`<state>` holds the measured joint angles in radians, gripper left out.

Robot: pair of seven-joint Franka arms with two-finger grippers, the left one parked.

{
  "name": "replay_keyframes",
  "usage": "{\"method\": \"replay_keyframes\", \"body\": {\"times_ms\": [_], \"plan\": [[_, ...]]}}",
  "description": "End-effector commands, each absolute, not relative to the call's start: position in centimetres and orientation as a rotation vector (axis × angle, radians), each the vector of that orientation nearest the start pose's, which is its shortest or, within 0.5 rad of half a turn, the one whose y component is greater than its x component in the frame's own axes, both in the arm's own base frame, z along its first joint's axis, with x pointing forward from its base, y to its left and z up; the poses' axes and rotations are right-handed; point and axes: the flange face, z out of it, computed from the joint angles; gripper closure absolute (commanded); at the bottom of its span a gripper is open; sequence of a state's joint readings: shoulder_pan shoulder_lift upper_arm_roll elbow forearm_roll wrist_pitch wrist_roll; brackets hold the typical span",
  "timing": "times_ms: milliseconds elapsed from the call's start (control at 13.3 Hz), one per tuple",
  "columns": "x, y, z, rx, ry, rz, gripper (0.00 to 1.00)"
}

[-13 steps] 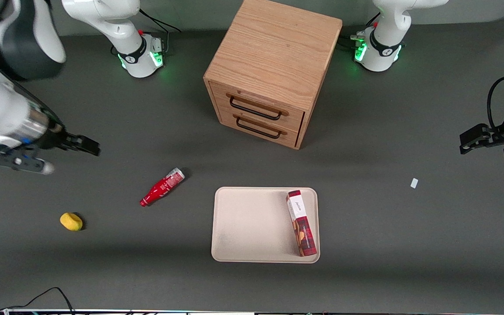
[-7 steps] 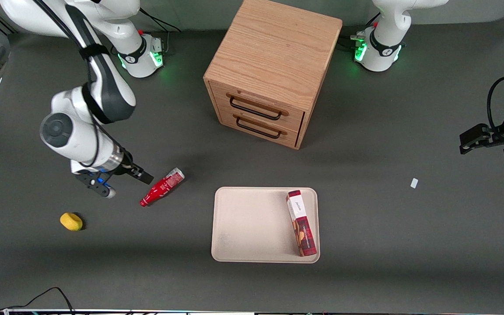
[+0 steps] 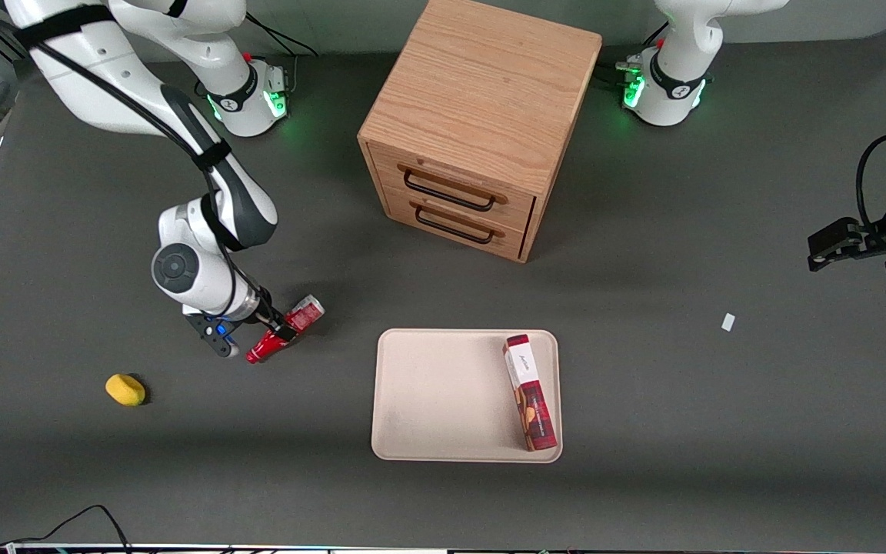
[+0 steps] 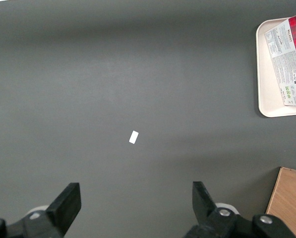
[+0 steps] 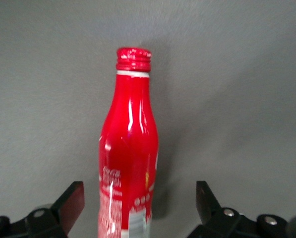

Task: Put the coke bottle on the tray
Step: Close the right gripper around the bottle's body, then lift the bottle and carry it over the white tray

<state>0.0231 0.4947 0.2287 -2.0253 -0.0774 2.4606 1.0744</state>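
Right wrist view | my gripper point(image 5: 138, 198) wide open astride the slim red coke bottle point(image 5: 129, 163) lying on the table | long axis runs between my fingers, untouched | flat beige tray point(image 3: 443, 392) well apart

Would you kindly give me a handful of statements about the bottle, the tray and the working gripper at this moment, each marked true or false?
1. The coke bottle lies on its side on the table. True.
2. The gripper is open, with a finger on each side of the bottle's body. True.
3. The coke bottle already rests on the tray. False: it lies on the table, apart from the tray, toward the working arm's end.
4. The tray holds nothing. False: a red-and-white box lies in it.
5. The yellow object sits in the tray. False: it is on the table, nearer the front camera than the bottle.
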Motion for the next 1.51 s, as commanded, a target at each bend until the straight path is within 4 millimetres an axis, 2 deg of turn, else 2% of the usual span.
{"method": "replay_keyframes", "body": {"times_ms": [0,75,151,376,452,527,753,903,1054,1280,1430], "plan": [[58.4,15.5,18.8,-2.849,1.238,0.088,0.0],[58.3,15.8,18.6,-2.849,1.232,0.088,0.0],[58.5,15.9,18.6,-2.848,1.228,0.084,0.07],[58.7,15.9,18.2,-2.843,1.23,0.082,0.7],[58.8,16.0,18.2,-2.841,1.228,0.08,0.87],[58.9,15.9,18.2,-2.841,1.23,0.079,0.99],[59.8,16.1,19.4,-2.84,1.208,0.055,1.0],[61.6,16.1,22.3,-2.863,1.182,0.043,1.0],[64.1,17.8,27.3,-2.924,1.064,0.084,1.0],[68.0,18.7,35.0,-2.979,0.787,0.03,1.0],[69.9,20.0,38.1,-3.0,0.637,-0.014,1.0]]}}
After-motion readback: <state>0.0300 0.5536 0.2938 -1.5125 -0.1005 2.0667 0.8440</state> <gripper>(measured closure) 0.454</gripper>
